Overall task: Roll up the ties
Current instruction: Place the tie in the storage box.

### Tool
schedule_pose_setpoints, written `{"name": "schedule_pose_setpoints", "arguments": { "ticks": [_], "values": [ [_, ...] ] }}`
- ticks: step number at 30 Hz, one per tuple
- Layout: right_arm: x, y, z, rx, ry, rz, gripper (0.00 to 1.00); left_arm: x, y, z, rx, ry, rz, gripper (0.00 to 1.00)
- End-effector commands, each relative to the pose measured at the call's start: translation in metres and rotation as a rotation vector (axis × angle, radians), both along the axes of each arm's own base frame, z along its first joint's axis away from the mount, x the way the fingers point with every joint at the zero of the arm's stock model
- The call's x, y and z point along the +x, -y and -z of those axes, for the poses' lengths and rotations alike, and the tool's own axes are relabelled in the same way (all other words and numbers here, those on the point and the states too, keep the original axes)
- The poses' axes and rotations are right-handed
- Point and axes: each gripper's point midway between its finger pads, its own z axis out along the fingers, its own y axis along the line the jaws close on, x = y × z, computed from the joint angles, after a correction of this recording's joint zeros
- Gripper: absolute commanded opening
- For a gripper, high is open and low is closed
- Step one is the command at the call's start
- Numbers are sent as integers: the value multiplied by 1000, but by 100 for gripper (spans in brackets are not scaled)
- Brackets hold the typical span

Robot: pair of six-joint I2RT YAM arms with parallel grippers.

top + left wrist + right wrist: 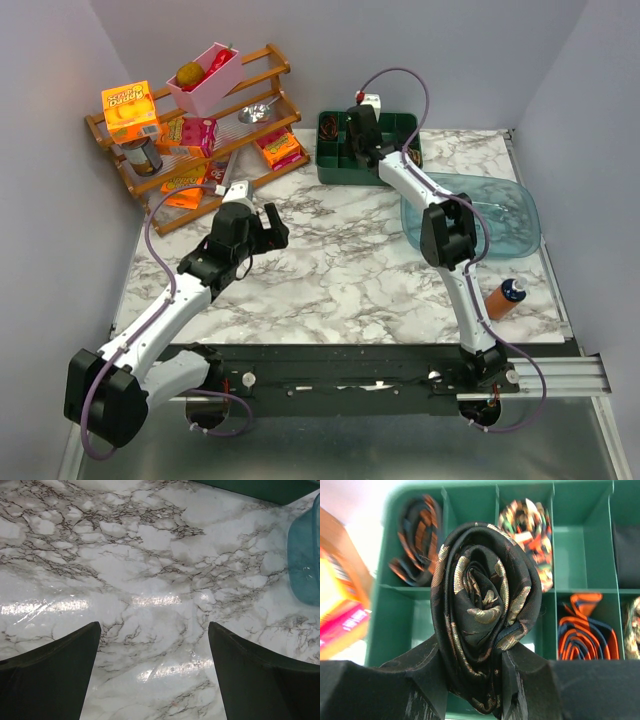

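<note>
Right gripper point(477, 667) clamped on a rolled black-and-gold tie point(482, 605), over the green divided tray point(580, 555).
It stands on edge between the pads, spiral facing the wrist camera. Other rolled ties point(530, 530) fill compartments at 11, 1 and 4 o'clock. Left gripper point(155, 630), jaws wide apart and empty, hangs above the marble table point(150, 555), 9 o'clock of its centre.

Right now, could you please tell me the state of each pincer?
Left pincer: open, holding nothing.
Right pincer: closed on a rolled dark tie over the green tray.
</note>
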Motion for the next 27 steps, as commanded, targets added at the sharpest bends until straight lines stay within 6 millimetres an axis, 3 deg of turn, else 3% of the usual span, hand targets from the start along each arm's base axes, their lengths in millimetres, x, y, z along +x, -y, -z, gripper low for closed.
{"name": "schedule_pose_setpoints", "arguments": {
  "ticks": [1, 8, 12, 13, 14, 16, 23, 27],
  "values": [
    [-4, 20, 10, -50, -23, 47, 1, 5, 9, -8, -25, 28, 31, 99],
    [-1, 20, 11, -41, -35, 38, 1, 5, 11, -5, -34, 21, 41, 98],
    [0, 6, 13, -24, -51, -42, 1, 4, 16, -2, -42, 12, 57, 98],
    [0, 3, 24, -27, -75, -55, 1, 4, 16, -2, -45, 12, 61, 98],
    [4, -2, 11, -6, -56, -66, 1, 5, 17, -4, -52, 17, 62, 98],
    [0, -5, 21, -5, -105, -84, 1, 5, 19, -3, -56, 15, 70, 99],
    [-7, 1, 30, 18, -148, -50, 1, 5, 22, -9, -63, 22, 86, 99],
    [-15, 0, 48, 110, -238, -52, 1, 4, 23, -13, -64, 29, 94, 99]
  ]
}}
